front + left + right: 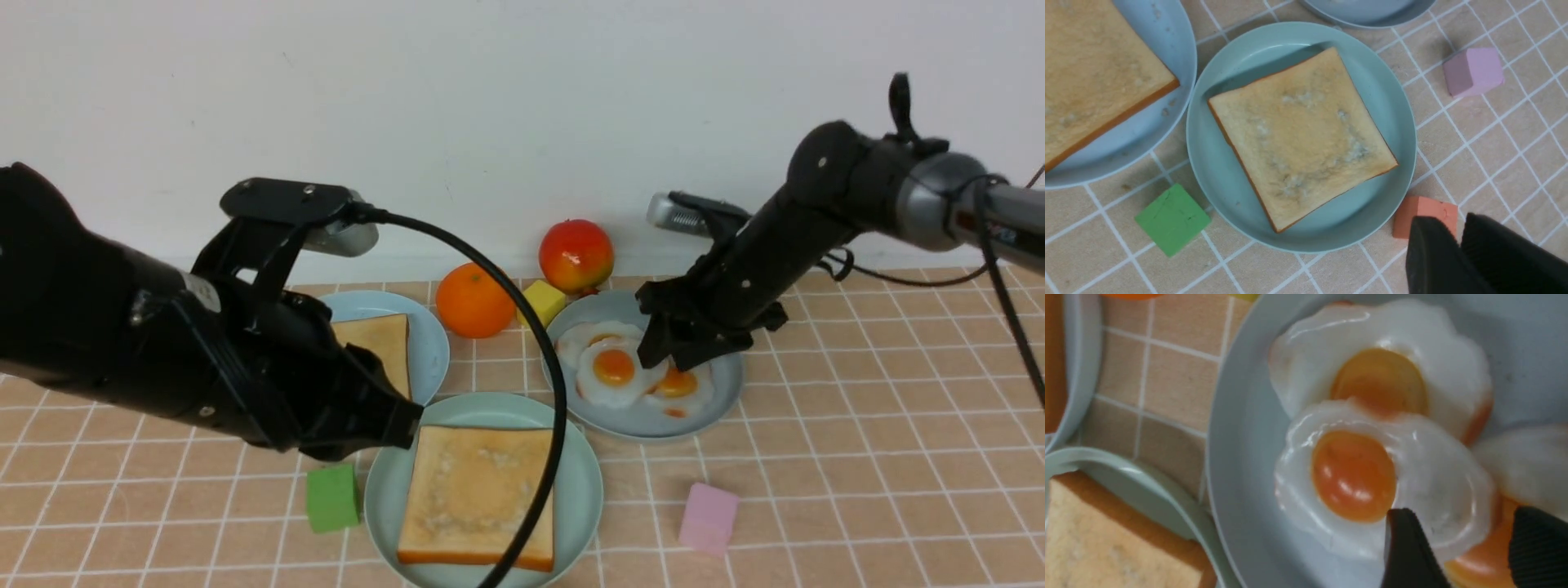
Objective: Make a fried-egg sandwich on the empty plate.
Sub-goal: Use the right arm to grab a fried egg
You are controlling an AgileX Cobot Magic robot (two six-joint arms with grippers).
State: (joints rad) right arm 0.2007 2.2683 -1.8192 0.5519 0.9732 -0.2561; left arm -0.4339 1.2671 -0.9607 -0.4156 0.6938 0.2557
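The mint-green plate (382, 498) sits front centre with one toast slice (478, 494) flat on it; both show in the left wrist view, plate (1216, 163) and toast (1302, 134). A second toast slice (380, 347) lies on the sky-blue plate (429, 351) behind. Three fried eggs lie overlapping on the grey-blue plate (653, 420). My right gripper (665, 359) is open, low over the top egg (1355, 473), its jaws (1466, 535) astride that egg's edge. My left gripper (404, 425) is shut and empty, high above the table.
An orange (473, 300), a red-yellow fruit (575, 255) and a yellow block (543, 302) stand near the back wall. A green block (332, 496), a pink block (709, 517) and an orange-red block (1425, 212) lie around the mint plate. My left arm's black cable (547, 457) hangs over that plate.
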